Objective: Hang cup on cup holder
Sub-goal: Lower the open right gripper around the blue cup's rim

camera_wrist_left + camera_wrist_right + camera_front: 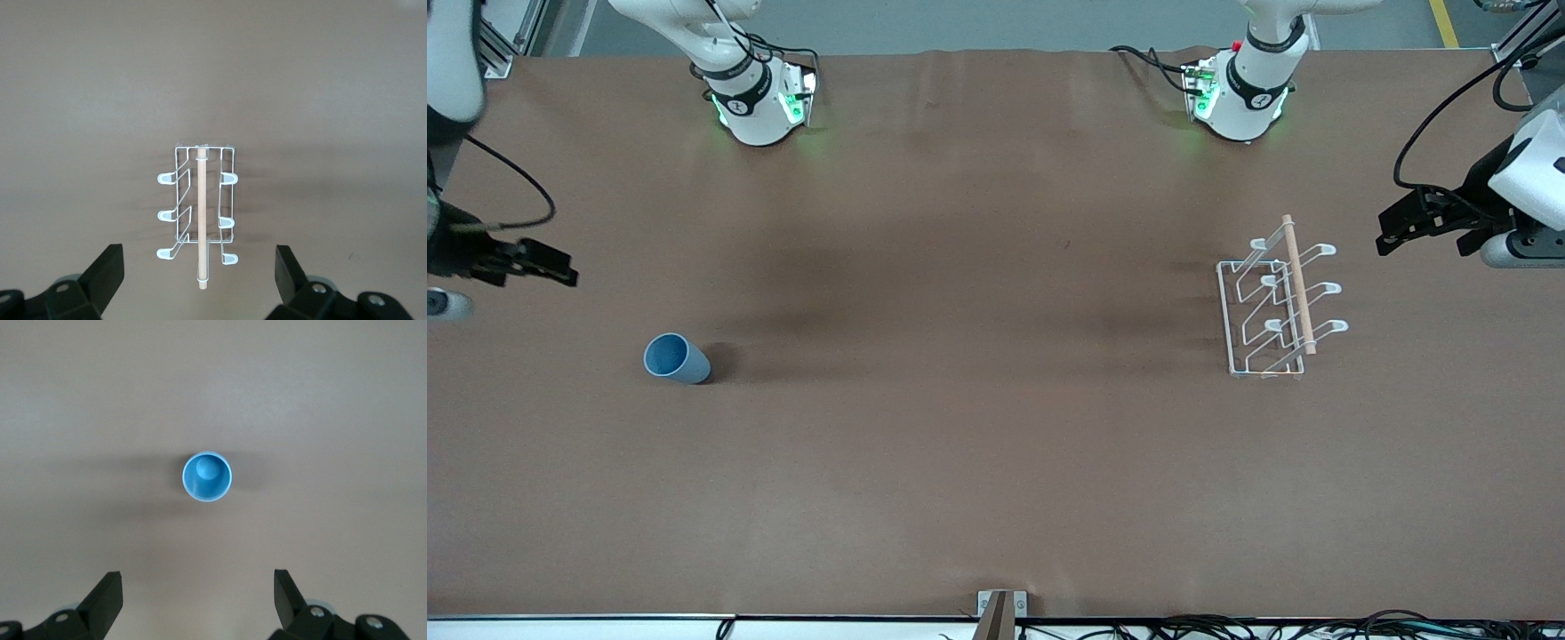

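- Upright on the brown table [978, 462], toward the right arm's end, stands the cup [677, 359], a small light-blue tumbler with its mouth open upward; the right wrist view looks straight down into it [207, 477], showing the round rim and the pale floor inside.
- Nothing touches the cup; bare table surface surrounds it on every side.
- Well apart from it, toward the left arm's end of the table, stands the cup holder [1272, 307], a white wire rack with a rectangular base and looped prongs angled upward on both sides.
- Along the rack's top runs a light wooden rod [1299, 284]; in the left wrist view the rod [201, 220] lies down the middle of the holder [180, 200], three prongs to each side, all bare.
- Right gripper [560, 265]: raised at the right arm's end of the table, near the cup, its fingers [103, 597] spread wide apart and holding nothing.
- Left gripper [1396, 227]: raised at the left arm's end of the table, just beside the cup holder, its fingers [107, 270] likewise spread wide and empty.
- Both arm bases stand along the table edge farthest from the front camera.
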